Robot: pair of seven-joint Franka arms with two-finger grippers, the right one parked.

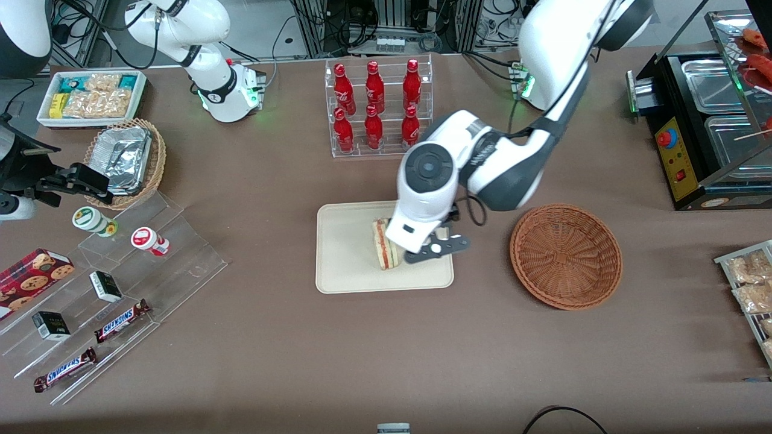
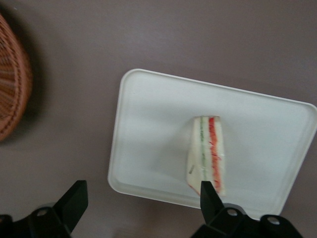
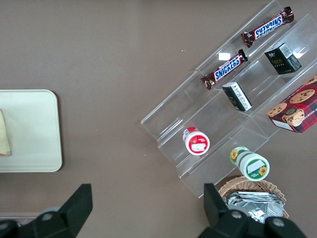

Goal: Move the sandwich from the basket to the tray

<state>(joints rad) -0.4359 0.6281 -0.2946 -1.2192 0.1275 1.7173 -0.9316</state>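
The sandwich (image 1: 385, 244), a pale wedge with red and green layers along its edge, lies on the cream tray (image 1: 344, 259). It also shows in the left wrist view (image 2: 208, 153) on the tray (image 2: 148, 124), and at the edge of the right wrist view (image 3: 4, 134). My left gripper (image 1: 437, 246) hangs over the tray, near the sandwich. Its fingers (image 2: 74, 198) stand wide apart with nothing between them, open (image 2: 141, 198). The reddish-brown wicker basket (image 1: 566, 256) stands beside the tray toward the working arm's end and holds nothing; its rim shows in the left wrist view (image 2: 12, 99).
A clear rack of red bottles (image 1: 377, 105) stands farther from the front camera than the tray. A stepped acrylic shelf (image 1: 120, 289) with snack bars, a tan basket with foil containers (image 1: 126, 160) and a white snack box (image 1: 90, 96) lie toward the parked arm's end. A black machine (image 1: 705, 120) stands toward the working arm's end.
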